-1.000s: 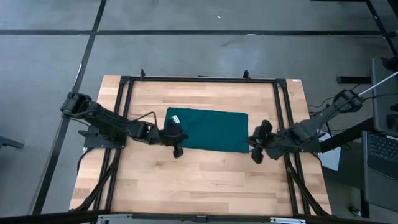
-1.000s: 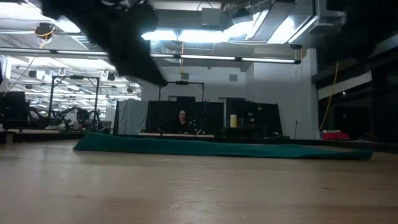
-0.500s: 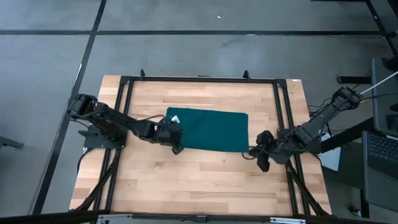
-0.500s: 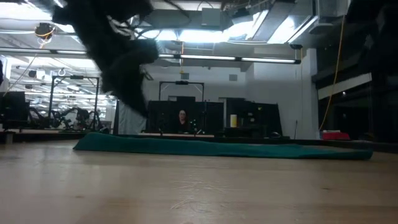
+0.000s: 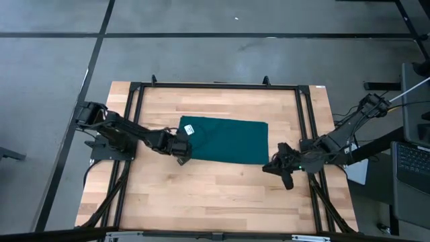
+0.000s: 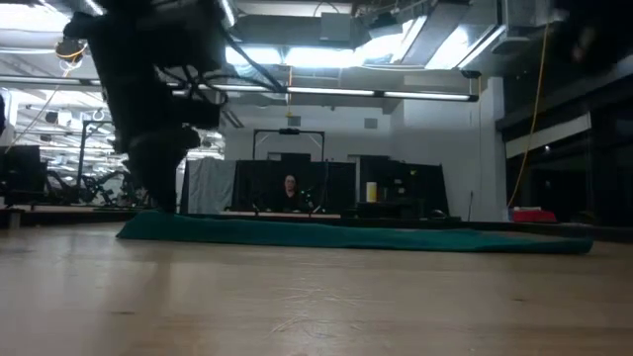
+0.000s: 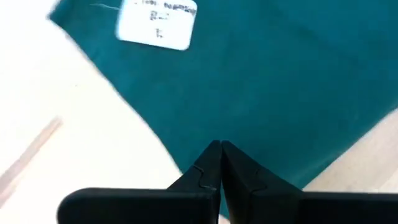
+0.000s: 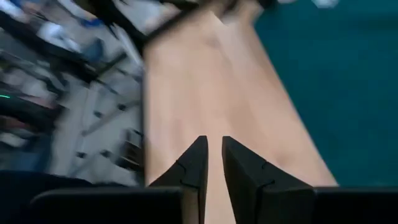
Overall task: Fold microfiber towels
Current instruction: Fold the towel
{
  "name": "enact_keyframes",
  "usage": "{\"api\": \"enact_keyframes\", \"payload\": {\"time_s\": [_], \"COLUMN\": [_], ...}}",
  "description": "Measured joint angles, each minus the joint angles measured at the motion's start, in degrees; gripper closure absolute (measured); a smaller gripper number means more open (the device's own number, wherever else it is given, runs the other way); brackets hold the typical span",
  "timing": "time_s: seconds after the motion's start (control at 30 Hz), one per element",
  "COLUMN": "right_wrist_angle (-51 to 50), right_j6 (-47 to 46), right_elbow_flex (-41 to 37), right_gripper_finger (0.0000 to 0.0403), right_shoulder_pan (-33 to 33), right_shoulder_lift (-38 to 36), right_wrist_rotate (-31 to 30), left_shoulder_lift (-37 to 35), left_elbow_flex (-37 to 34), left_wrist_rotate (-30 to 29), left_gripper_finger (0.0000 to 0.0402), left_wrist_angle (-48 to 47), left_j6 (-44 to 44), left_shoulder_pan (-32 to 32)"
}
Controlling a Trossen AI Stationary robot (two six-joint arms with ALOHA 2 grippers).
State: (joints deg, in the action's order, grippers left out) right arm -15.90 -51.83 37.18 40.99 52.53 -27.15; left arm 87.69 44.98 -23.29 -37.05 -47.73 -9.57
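Wooden table [image 5: 222,188], one folded towel [image 5: 228,141]

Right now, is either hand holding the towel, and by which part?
Neither. The left hand is shut over the towel's corner; the right hand is over bare table.

Print on small white tag [image 7: 158,23] of dark teal-green microfiber towel [image 7: 261,81] blurred, unreadable. Towel cut off by wrist-picture edges. Seated person [image 6: 289,192] far behind table too small to make out.
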Motion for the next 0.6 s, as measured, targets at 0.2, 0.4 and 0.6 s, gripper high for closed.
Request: {"api": "enact_keyframes", "payload": {"time_s": [0.2,0.4,0.6], "right_wrist_angle": [3.50,3.64,3.27], "right_j6": [10.12,15.06,14.33], "right_elbow_flex": [8.16,14.83,15.74], "right_gripper_finger": [0.0360,0.0358,0.0363], "right_shoulder_pan": [0.60,4.69,9.02], "right_shoulder_lift": [-0.34,-0.30,-0.11], "right_wrist_rotate": [2.74,2.68,0.82], "left_shoulder_lift": [3.02,5.95,9.63], "left_elbow_flex": [-1.95,-1.50,4.06], "left_wrist_rotate": [7.01,9.48,11.47], "left_gripper_finger": [0.0399,0.0398,0.0399], "left_wrist_angle": [10.12,15.49,16.52], "left_j6": [5.75,2.02,-9.75], "left_shoulder_pan": [2.07,-0.47,-11.23]}}
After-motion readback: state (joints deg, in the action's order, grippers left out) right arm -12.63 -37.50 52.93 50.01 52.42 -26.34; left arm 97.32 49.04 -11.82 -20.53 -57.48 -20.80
